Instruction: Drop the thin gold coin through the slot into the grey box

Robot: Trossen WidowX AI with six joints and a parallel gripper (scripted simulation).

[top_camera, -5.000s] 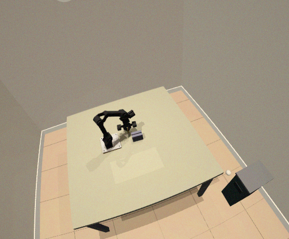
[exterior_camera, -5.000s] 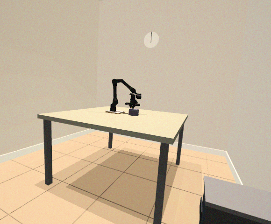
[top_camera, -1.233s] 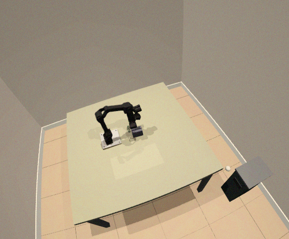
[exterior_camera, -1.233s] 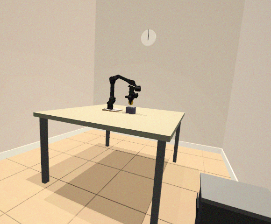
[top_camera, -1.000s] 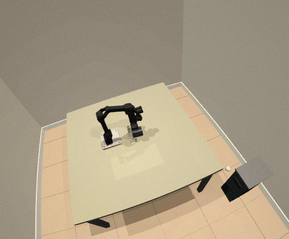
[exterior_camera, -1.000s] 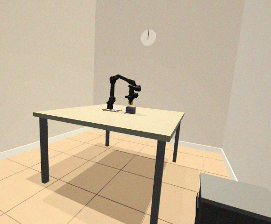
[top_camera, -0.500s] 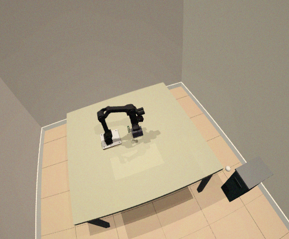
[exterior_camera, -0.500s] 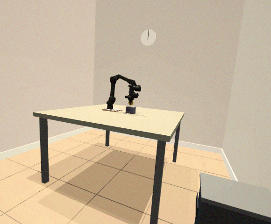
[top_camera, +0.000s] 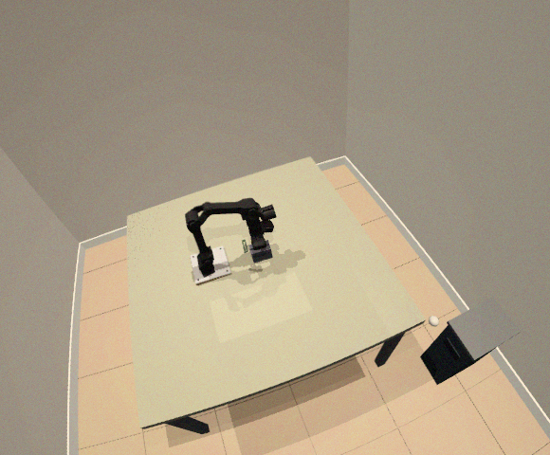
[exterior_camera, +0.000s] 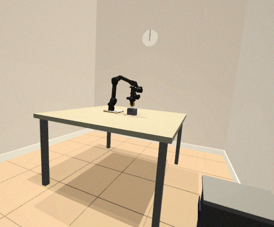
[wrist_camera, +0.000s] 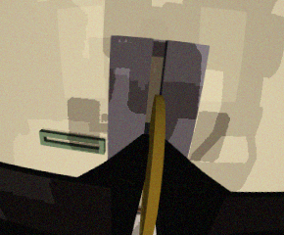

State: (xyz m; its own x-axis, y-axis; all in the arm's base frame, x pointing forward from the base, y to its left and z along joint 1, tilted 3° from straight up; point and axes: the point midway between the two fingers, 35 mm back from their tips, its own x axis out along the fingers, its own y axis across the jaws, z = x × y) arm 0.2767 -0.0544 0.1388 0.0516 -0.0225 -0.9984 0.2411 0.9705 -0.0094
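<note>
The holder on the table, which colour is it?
Dark green holder, with a darker groove; the wrist view shows it best.

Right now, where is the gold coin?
The gold coin is gripped edge-on in the end effector, just above the grey box and lined up with its slot; the empty green holder lies left.

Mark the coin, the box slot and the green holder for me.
coin (wrist_camera: 157, 151): wrist view, on its gold edge, held in the gripper.
slot (wrist_camera: 158, 69): wrist view, on the dark line in the grey lid.
green holder (wrist_camera: 71, 141): wrist view, on its dark groove, now without the coin.
</note>
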